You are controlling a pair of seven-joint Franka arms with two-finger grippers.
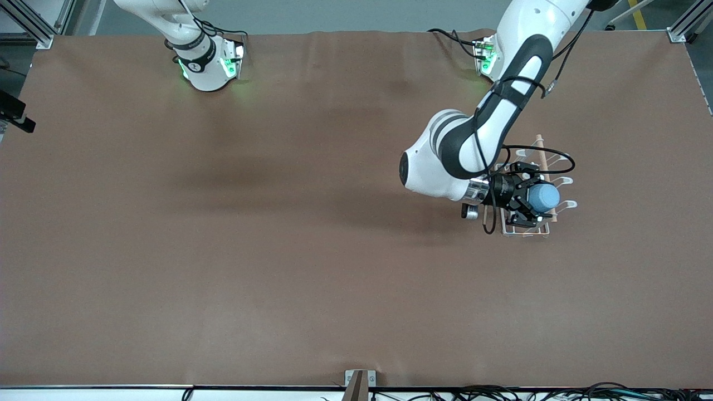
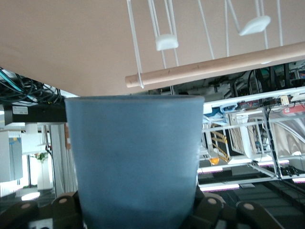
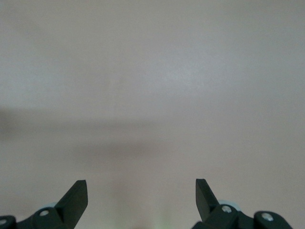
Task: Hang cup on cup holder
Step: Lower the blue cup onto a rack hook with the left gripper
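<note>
My left gripper (image 1: 529, 201) is shut on the light-blue cup (image 1: 544, 197) and holds it upside down in the air over the cup holder (image 1: 563, 181). In the left wrist view the cup (image 2: 136, 157) fills the middle, its narrow base between my fingers (image 2: 209, 206) and its wide rim toward the rack's wooden rod (image 2: 214, 69) and a white prong (image 2: 167, 42). I cannot tell whether the cup touches a prong. My right gripper (image 3: 141, 191) is open and empty over bare table; that arm is moving.
The white wire rack stands on the brown table cover (image 1: 278, 234) toward the left arm's end. The left arm's black cable (image 1: 548, 161) loops over the rack. A small bracket (image 1: 360, 381) sits at the table's edge nearest the front camera.
</note>
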